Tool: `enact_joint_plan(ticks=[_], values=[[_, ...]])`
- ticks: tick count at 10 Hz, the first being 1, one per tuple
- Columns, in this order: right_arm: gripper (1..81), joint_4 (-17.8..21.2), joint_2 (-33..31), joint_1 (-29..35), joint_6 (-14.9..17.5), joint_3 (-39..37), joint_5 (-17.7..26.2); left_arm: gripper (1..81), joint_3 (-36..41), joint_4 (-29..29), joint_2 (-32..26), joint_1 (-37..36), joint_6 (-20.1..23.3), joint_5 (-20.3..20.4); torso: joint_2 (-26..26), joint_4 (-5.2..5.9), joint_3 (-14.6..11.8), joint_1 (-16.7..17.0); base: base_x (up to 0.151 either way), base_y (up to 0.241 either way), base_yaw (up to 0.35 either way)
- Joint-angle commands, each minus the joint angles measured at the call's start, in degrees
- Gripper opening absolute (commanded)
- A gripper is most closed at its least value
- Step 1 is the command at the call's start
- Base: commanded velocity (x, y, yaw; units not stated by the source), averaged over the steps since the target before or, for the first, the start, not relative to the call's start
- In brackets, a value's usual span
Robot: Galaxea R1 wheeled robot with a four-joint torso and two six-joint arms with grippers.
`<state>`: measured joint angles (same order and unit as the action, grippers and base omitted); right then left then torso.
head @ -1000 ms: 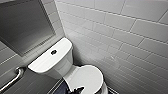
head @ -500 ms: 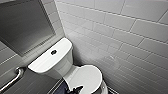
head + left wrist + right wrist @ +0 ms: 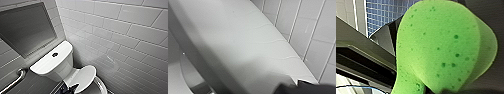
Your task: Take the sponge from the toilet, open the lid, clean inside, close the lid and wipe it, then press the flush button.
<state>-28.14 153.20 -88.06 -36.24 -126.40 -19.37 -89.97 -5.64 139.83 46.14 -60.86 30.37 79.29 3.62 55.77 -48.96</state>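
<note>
Head view: the toilet (image 3: 60,68) is sitting beside the tiled wall (image 3: 120,37), its tank's long axis running near-left to far-right. The flush button (image 3: 54,54) is sitting mid tank top. The lid (image 3: 83,76) is showing as a white oval. The left tool (image 3: 68,88) is sitting at its near-left edge, grip state cannot tell. A grab bar (image 3: 15,80) is showing far left.

Left wrist view: the lid's smooth face is showing close up, with wall tiles beyond.

Right wrist view: the right tool (image 3: 436,91) is pinching the sponge (image 3: 441,45), whose long axis is pointing away from the grip.
</note>
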Motion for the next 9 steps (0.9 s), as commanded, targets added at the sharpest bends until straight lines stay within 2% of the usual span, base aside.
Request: enact_joint_plan(ticks=[1, 2, 4, 6, 8, 9], values=[[1.0, -1.6, -0.8, -0.9, 0.1, 0.6, 3.0, 81.1, 3.2, -5.7, -3.3, -8.3, 3.7, 5.9, 0.0, 0.00, 0.2, 0.0, 0.000, 0.000, 0.000], [1.0, -1.6, -0.8, -0.8, 0.1, 0.6, 3.0, 81.1, 3.0, -5.7, -3.8, -8.0, 3.7, 6.0, 0.0, 0.00, -1.0, 0.0, 0.000, 0.000, 0.000], [1.0, -1.6, -0.6, -0.8, 0.1, 0.6, 3.0, 81.1, 3.2, -6.4, -4.3, -7.3, 3.7, 6.1, 0.0, 0.00, -1.7, 0.0, 0.000, 0.000, 0.000], [1.0, -1.6, -0.5, -0.9, 0.1, 0.8, 3.0, 81.1, 3.2, -6.5, -5.7, -6.8, 2.8, 8.8, 0.0, 0.00, -1.6, 0.0, 0.000, 0.000, 0.000], [1.0, -1.6, -0.5, -0.8, 0.1, 0.9, 3.0, 81.1, 3.2, -6.5, -7.5, -6.0, -1.6, 11.0, 0.0, 0.00, -1.6, 0.0, 0.000, 0.000, 0.000], [1.0, -1.6, -0.5, -0.8, 0.1, 0.8, 3.0, 81.1, 2.9, -6.4, -7.6, -5.6, -6.0, 12.7, 0.0, -0.02, -1.6, 0.0, 0.000, 0.000, 0.000]])
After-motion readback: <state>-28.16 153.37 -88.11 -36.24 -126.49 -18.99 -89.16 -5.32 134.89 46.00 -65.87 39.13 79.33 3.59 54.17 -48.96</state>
